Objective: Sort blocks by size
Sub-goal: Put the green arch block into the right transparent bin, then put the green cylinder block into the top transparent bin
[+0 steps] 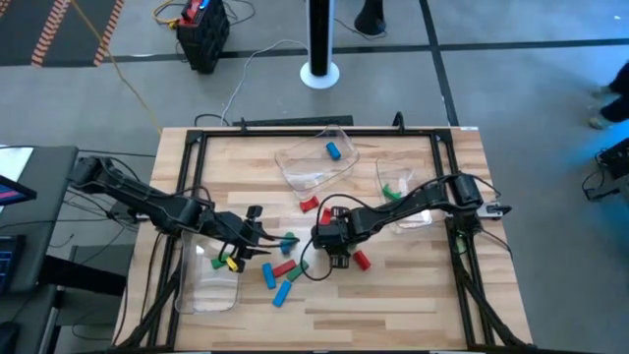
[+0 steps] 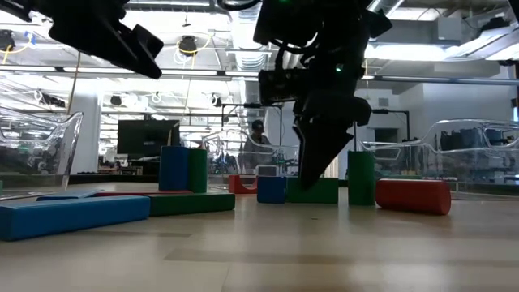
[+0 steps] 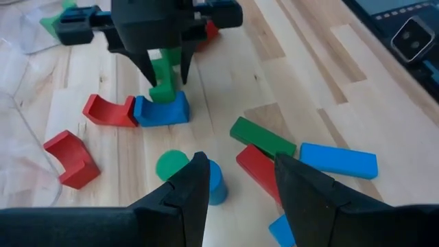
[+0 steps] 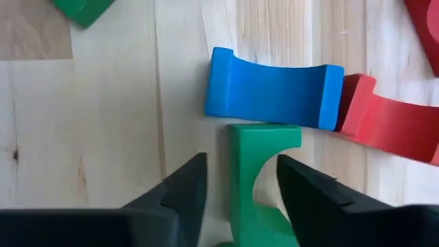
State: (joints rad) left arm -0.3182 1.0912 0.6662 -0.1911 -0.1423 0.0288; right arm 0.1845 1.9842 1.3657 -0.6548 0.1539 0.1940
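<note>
On wooden table [image 1: 393,295], scattered blocks [image 1: 283,267]

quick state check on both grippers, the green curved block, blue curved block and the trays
right gripper: open, fingers either side of the green curved block
left gripper: open, empty, above the loose blocks
green curved block: touching the blue curved block
blue curved block: lying flat on the table
clear trays: open, few blocks inside

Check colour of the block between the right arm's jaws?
Green block; clearest in the right wrist view.

Red, green and blue blocks [image 3: 161,110] lie on pale striped wood [image 3: 302,82] (trays [image 1: 313,167] seemingly clear).
</note>
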